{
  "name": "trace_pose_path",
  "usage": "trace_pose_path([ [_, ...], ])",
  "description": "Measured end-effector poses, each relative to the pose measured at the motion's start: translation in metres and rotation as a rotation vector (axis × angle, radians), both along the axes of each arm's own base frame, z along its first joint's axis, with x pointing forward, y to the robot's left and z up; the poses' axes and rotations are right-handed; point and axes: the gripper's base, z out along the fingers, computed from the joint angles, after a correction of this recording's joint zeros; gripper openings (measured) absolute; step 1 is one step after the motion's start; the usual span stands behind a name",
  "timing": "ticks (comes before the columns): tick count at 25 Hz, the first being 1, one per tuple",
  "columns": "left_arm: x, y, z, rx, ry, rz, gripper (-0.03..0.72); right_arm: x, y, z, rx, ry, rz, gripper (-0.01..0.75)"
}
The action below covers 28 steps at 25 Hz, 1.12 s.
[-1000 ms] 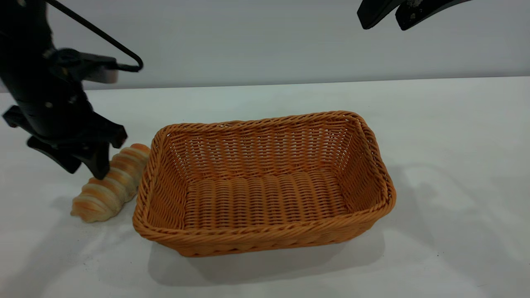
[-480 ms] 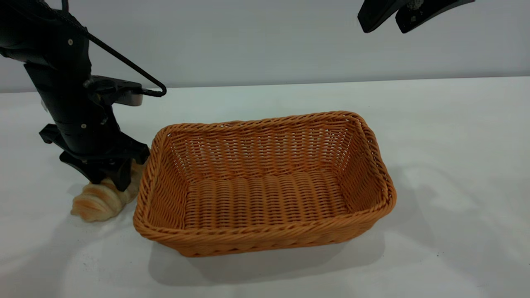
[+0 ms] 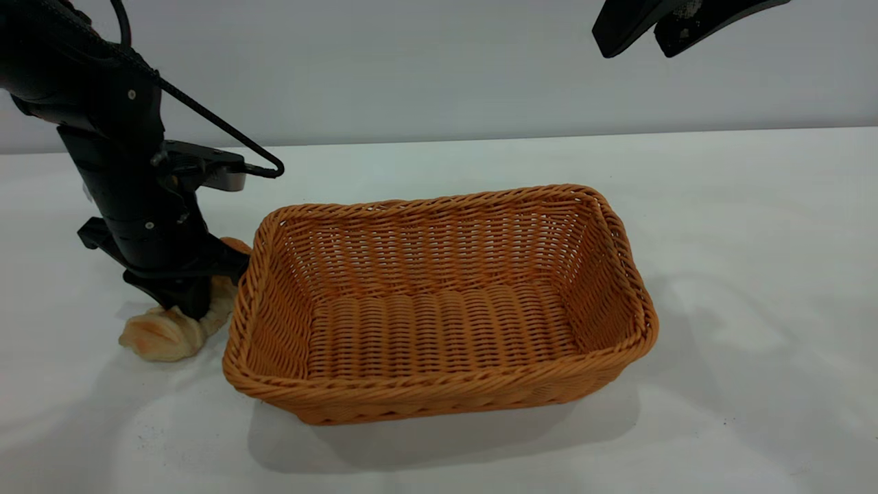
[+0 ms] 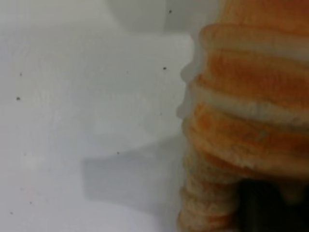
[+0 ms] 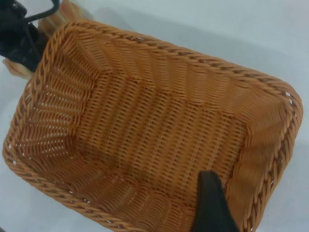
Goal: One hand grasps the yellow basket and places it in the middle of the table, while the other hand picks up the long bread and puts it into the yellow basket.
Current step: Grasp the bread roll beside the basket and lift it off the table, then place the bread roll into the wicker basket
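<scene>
Left tool (image 3: 184, 302) is seen lowered onto the long bread (image 3: 164, 333), its black fingers closed around the loaf's middle, near the left short end of the yellow basket (image 3: 439, 302). The loaf lies on the white surface (image 3: 754, 240), just beside the basket's braided rim, with its near end poking out below the tool. In the left wrist view the ridged crust (image 4: 251, 125) fills one side of the picture, a dark finger edge pressed against it; bare surface with a few dark specks is seen next to it. The basket stands upright and empty toward the middle of the surface. Right tool (image 3: 651, 31) is held high above the basket's far right corner, well apart from it, its two dark fingers spread. In the right wrist view the basket interior (image 5: 159, 125) is seen from above, with one fingertip (image 5: 212, 208) over it.
</scene>
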Motion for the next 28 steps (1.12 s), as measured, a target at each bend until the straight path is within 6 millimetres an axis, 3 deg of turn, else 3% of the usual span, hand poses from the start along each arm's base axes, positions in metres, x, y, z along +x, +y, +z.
trace_pose_path([
  [4, 0.0, 0.002, 0.004, 0.028, -0.003, 0.005, 0.095, 0.0, 0.0, 0.0, 0.0, -0.001, 0.001, 0.544],
  [8, 0.0, 0.013, 0.023, 0.09, -0.021, 0.016, 0.093, 0.0, 0.0, 0.0, -0.001, -0.001, 0.003, 0.544],
  [16, 0.002, 0.009, 0.133, -0.015, -0.28, 0.095, 0.084, 0.0, 0.002, 0.001, 0.015, -0.003, 0.012, 0.544],
  [21, -0.013, -0.024, 0.164, -0.113, -0.3, 0.029, 0.08, 0.0, 0.002, 0.001, 0.022, -0.007, 0.021, 0.544],
  [28, -0.037, -0.096, 0.16, -0.211, -0.257, -0.148, 0.078, -0.001, 0.004, 0.002, 0.042, -0.01, 0.028, 0.544],
])
